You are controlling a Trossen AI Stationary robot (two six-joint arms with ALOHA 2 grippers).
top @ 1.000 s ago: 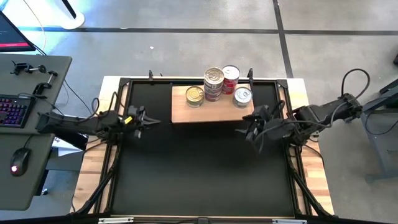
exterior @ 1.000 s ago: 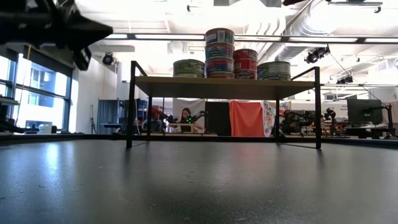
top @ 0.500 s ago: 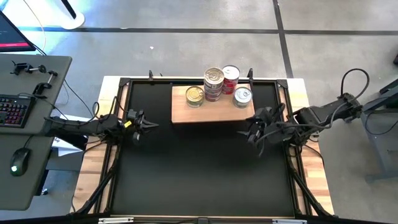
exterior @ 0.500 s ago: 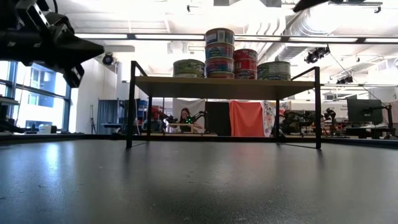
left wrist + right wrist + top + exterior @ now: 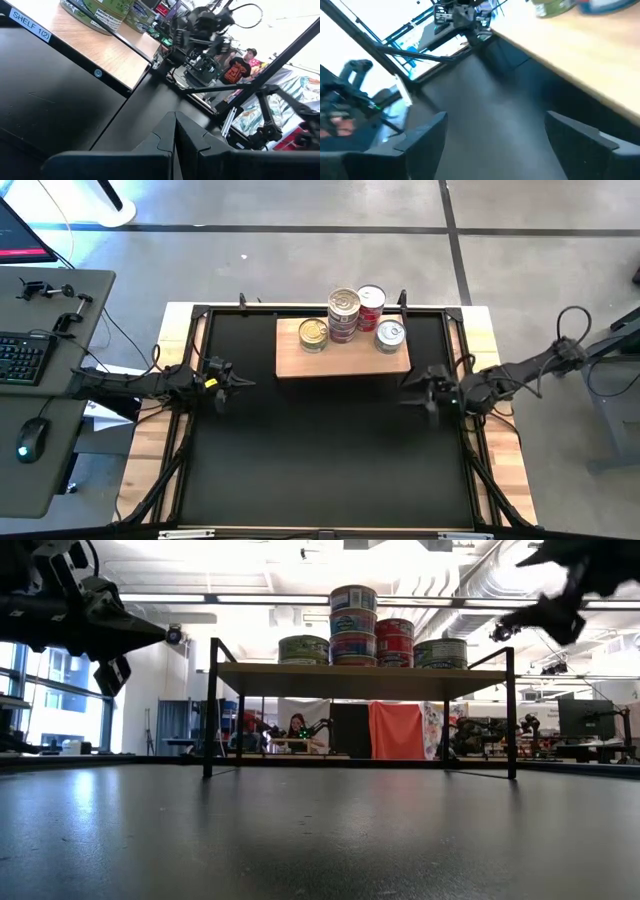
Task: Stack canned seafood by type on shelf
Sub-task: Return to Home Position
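The wooden shelf (image 5: 340, 358) stands on thin black legs (image 5: 211, 710) at the far middle of the black mat. Tins of canned seafood rest on it. A green-labelled tin (image 5: 313, 332) is at the left, then a blue-labelled stack (image 5: 353, 625), a red stack (image 5: 394, 642) and a silver-lidded tin (image 5: 390, 333). My left gripper (image 5: 238, 383) hangs shut above the mat, left of the shelf. My right gripper (image 5: 408, 387) hangs open by the shelf's near right corner, its fingers (image 5: 427, 137) wide apart with nothing between them.
The black mat (image 5: 320, 450) stretches bare from the shelf to the table's near edge. A desk with a keyboard (image 5: 22, 358) and a mouse (image 5: 30, 438) stands left of the table. A person (image 5: 298, 728) sits in the room behind the shelf.
My right gripper has come down and drawn back toward the table's right edge, its arm folding in, and it now shows at the upper right of the low view. My left gripper has sunk a little and rolled slightly. The tins and the shelf have stayed put.
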